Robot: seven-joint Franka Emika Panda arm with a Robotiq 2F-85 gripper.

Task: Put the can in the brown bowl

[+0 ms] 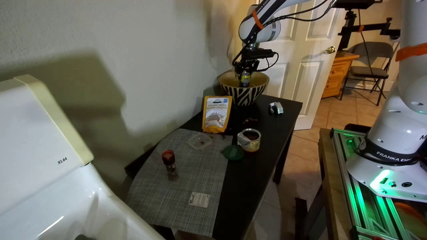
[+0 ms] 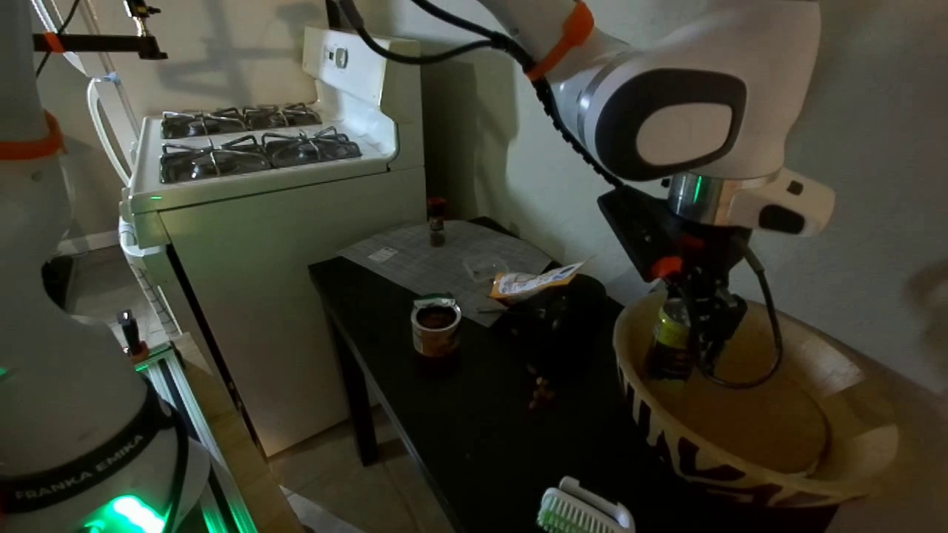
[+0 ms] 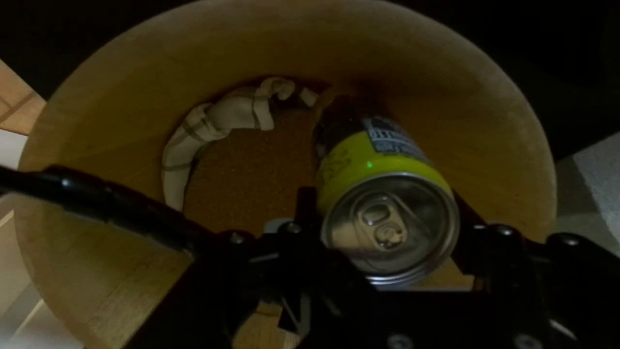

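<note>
The can [image 1: 245,79] is a small cylinder with a yellow-green upper band and a dark lower part. It is inside the brown bowl [image 1: 227,81], which has a tan inside and black-and-white stripes outside. In an exterior view, the can [image 2: 672,333] is near the bowl's [image 2: 740,474] inner wall, under my gripper [image 2: 700,326]. In the wrist view, my gripper [image 3: 385,213] has a finger on each side of the can's [image 3: 387,160] top and looks shut on it. The can's silver lid and tab face the camera. Whether its bottom touches the bowl is hard to tell.
A cloth [image 3: 232,114] lies in the bowl. A mango bag [image 1: 217,115] stands before the bowl on the dark table [image 1: 247,186]. An opened food can [image 1: 252,143], a green lid [image 1: 233,152], a red-capped bottle [image 1: 169,161] and a white brush [image 2: 585,511] are also there. A wall runs behind.
</note>
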